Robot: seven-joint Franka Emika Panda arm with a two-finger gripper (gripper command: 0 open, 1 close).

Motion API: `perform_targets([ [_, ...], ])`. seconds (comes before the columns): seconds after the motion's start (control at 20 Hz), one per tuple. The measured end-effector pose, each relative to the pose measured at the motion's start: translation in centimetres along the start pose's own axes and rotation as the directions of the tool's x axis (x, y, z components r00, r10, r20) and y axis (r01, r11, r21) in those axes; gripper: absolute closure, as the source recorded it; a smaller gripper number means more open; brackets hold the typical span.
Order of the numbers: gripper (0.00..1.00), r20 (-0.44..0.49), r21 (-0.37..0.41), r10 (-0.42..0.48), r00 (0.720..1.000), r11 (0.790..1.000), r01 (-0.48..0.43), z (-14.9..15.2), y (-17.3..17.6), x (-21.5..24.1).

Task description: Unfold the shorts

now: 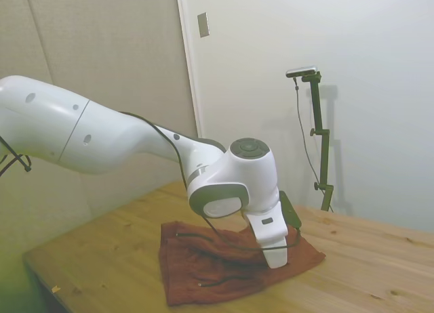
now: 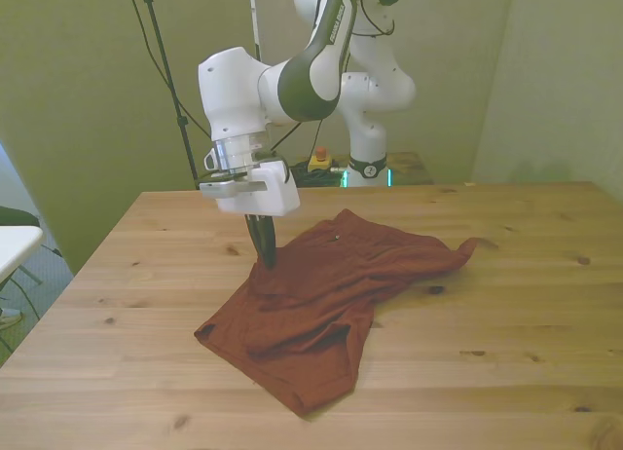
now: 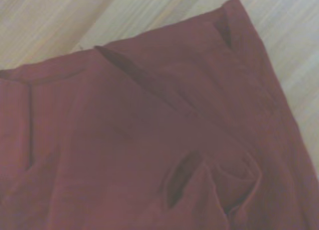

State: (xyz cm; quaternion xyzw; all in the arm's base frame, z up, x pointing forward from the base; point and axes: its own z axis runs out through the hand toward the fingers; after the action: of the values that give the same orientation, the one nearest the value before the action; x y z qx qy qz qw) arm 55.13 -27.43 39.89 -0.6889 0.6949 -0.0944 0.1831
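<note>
On wooden table (image 2: 506,304) rumpled shorts (image 2: 321,304), pale walls behind

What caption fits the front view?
The tool touches the rumpled shorts on the wooden table.

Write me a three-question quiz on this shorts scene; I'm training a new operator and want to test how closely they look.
1. True or false: the shorts lie fully flat and spread out on the table.
2. In the front view, where is the gripper relative to the shorts?
A. Down at the cloth's edge on the front view's left
B. High above the cloth's middle
C. Off the table
3. Fill in: in the side view, a dark ____ trails across the cloth.

Key: 1 false, the cloth is folded and wrinkled; 2 A; 3 cord.
</note>
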Motion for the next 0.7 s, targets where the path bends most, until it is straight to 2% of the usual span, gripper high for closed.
perform_targets([
  [0.3, 1.0, 0.017, 0.067, -0.115, 0.993, 0.991, 0.114, -1.3, -5.9, -6.7],
  [0.5, 1.0, 0.114, 0.116, -0.149, 0.982, 0.984, 0.136, -0.2, -8.1, -10.4],
  [0.7, 1.0, 0.192, 0.132, -0.175, 0.966, 0.98, 0.152, 0.9, -10.6, -10.9],
])
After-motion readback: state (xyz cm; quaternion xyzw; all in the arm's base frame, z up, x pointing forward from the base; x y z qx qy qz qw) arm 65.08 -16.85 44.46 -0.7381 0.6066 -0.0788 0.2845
